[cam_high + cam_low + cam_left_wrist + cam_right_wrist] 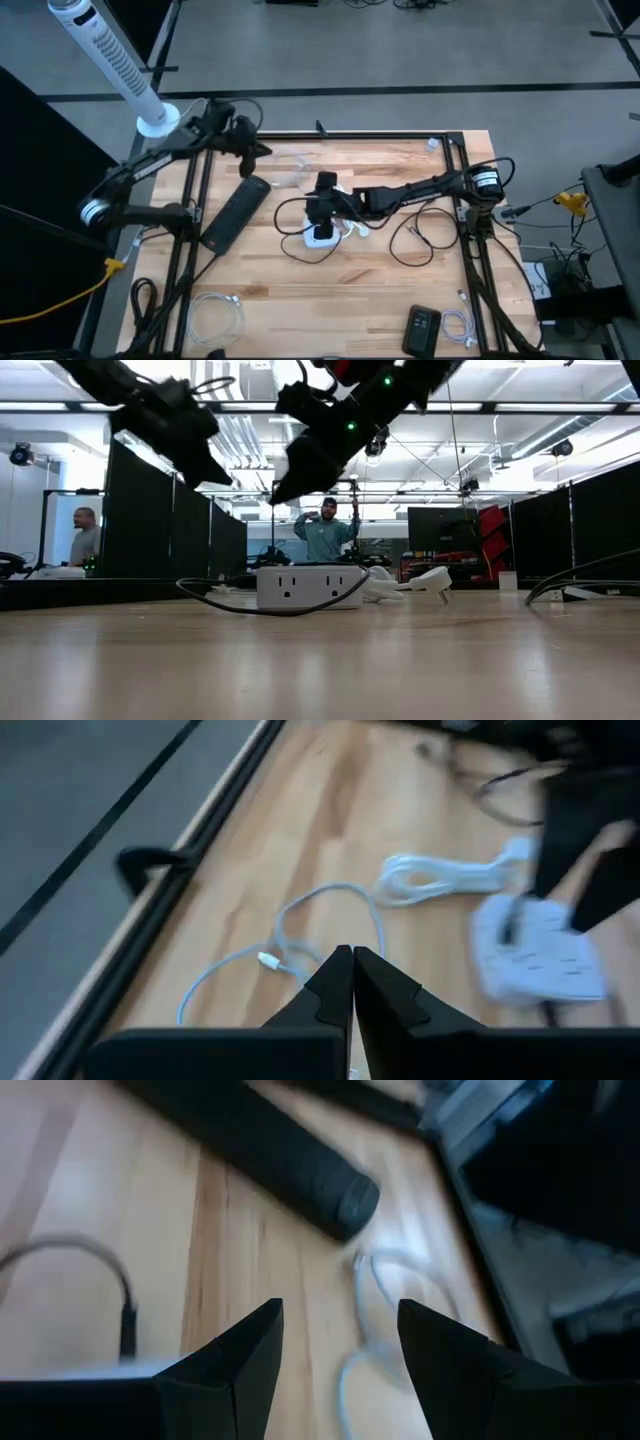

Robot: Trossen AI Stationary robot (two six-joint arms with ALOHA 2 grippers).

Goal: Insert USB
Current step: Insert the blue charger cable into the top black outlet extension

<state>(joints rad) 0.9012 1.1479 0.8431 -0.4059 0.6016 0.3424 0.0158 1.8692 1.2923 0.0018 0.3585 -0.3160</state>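
Observation:
A thin white USB cable point(300, 935) lies slack on the wood at the table's far side, its small connector point(268, 960) flat on the surface; the high view shows it faintly point(290, 168). A white power block point(320, 236) point(308, 587) point(540, 952) sits mid-table on a black cord. My left gripper point(252, 150) point(352, 970) hangs shut and empty above the far left, off the cable. My right gripper point(320, 205) point(335, 1342) hovers open just above the block, nothing between its fingers.
A black power strip point(235, 213) point(270, 1150) lies left of the block. A coiled white lead with a plug point(450, 875) point(420, 580) rests beside it. Black cords point(420, 240) loop at right. White cables point(215, 310) and a black device point(422, 330) lie near the front edge.

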